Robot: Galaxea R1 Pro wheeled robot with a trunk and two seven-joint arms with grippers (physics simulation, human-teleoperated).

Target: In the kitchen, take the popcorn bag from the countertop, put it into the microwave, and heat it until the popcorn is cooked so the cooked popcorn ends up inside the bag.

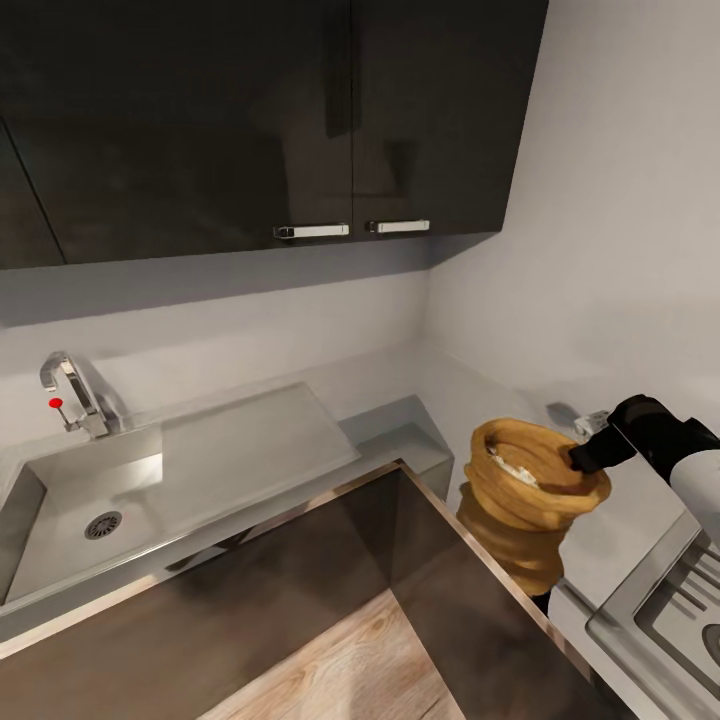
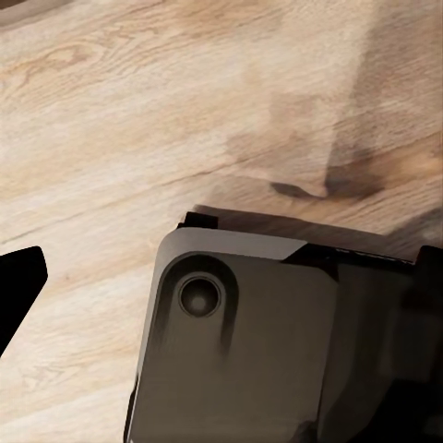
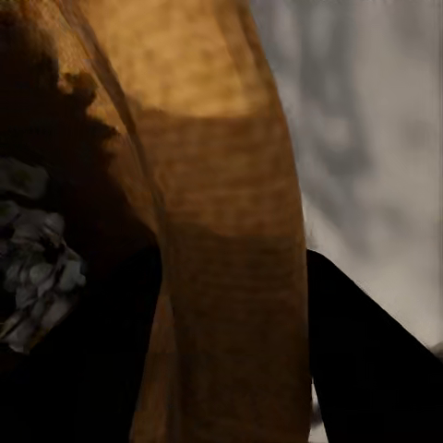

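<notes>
The popcorn bag (image 1: 530, 495) hangs at the right of the head view, lifted above the light grey bench (image 1: 610, 540) and in front of the corner where the dark cabinet fronts (image 1: 330, 570) meet. Its tan sides are wrinkled into rolls and its rolled rim faces up, with pale popcorn (image 1: 512, 463) heaped inside.

The right tool (image 1: 583, 459) reaches in from the right and pinches the bag's rim on the near-right side — 1 finger sits inside the mouth, the other outside. In the right wrist view the rim cloth (image 3: 221, 258) runs between the 2 dark fingers (image 3: 369, 360), and grey kernels (image 3: 32, 254) show in the shadow within.

The left wrist view looks down on a wooden floor (image 2: 120, 120) and a dark part of the robot's body (image 2: 249, 341). Both dark fingers of the left tool (image 2: 17, 286) show, one at the left edge and one at the right; that tool is spread wide.

On the bench to the left lies a steel sink (image 1: 90, 500) with a draining board, a tap (image 1: 75, 390) with a red-tipped lever behind it. Dark wall cupboards (image 1: 270, 110) with 2 metal handles hang above. A hob's corner (image 1: 670, 620) shows at lower right.
</notes>
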